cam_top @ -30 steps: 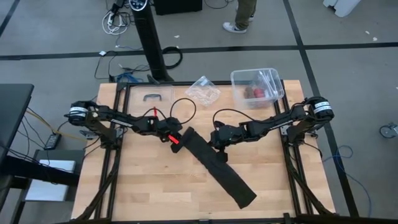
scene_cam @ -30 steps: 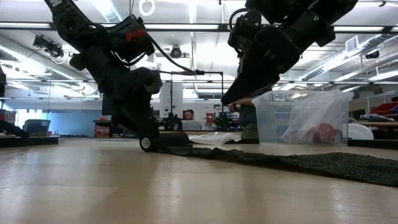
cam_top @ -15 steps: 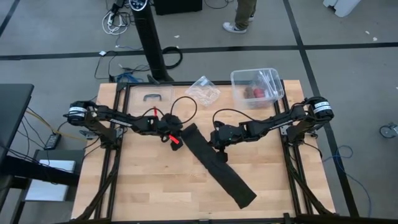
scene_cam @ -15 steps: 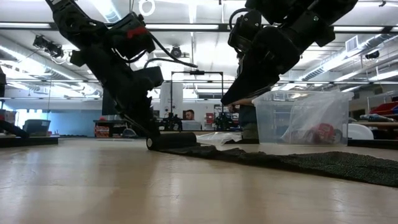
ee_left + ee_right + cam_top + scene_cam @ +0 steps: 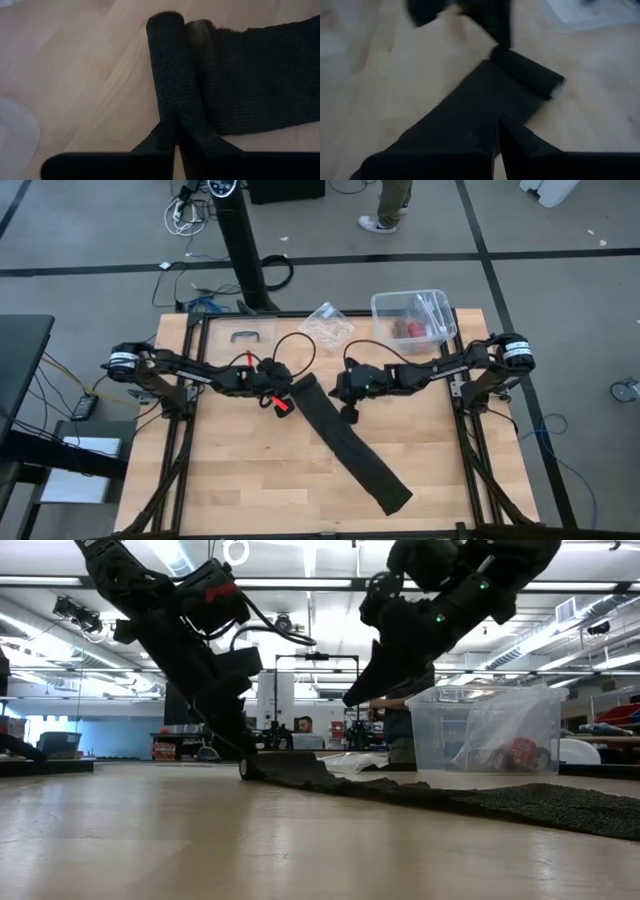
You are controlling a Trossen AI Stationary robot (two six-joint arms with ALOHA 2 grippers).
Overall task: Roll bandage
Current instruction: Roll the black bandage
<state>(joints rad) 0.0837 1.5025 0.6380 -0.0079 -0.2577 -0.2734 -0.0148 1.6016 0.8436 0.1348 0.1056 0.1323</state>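
Observation:
The black bandage (image 5: 352, 452) lies flat on the wooden table and runs slantwise from the middle toward the near right. Its far-left end is wound into a short roll (image 5: 303, 386), which also shows in the left wrist view (image 5: 169, 60) and the right wrist view (image 5: 526, 75). My left gripper (image 5: 287, 402) is at that roll and is shut beside it. My right gripper (image 5: 340, 402) hovers shut above the flat strip just right of the roll. In the low view its fingertips (image 5: 350, 700) are well clear of the table. My left gripper has its two fingers shut at one end face of the bandage roll (image 5: 173, 117), not gripping it. They come slanting down from the table's left and lie along the roll's length. The roll rests on the table (image 5: 275, 768). The unrolled strip trails off slack beside it.
A clear plastic box (image 5: 412, 318) holding small items stands at the far right. A crumpled clear wrapper (image 5: 327, 326) and a clear lid with a handle (image 5: 250, 335) lie at the far edge. A person's legs (image 5: 392, 208) show beyond the table.
My left gripper has turned about its wrist and shut at the end of the roll, staying in place. My right gripper, still shut and raised, has swung toward the table's far edge. The strip has stayed flat where it was.

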